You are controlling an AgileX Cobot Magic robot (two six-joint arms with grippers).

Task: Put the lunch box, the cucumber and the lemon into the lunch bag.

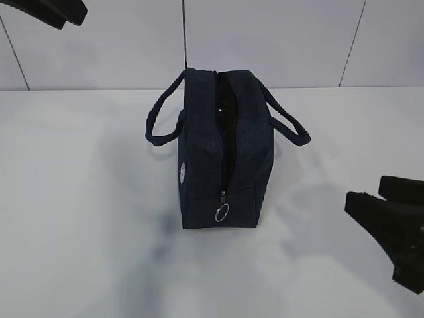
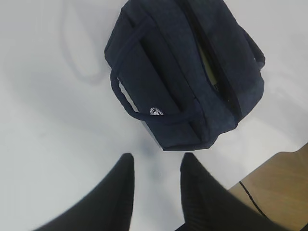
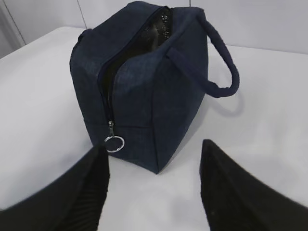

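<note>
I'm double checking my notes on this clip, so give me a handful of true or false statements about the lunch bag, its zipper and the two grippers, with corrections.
1. The lunch bag stands upright on the white table. True.
2. Its top zipper is fully closed. False: it gapes open along the top, and the silver ring pull hangs low on the end facing the exterior camera.
3. The right gripper is clamped on a handle. False: its jaws are apart and empty, short of the bag.
4. The left gripper holds nothing. True.
5. A lemon lies on the table beside the bag. False: no lemon shows outside the bag.
</note>
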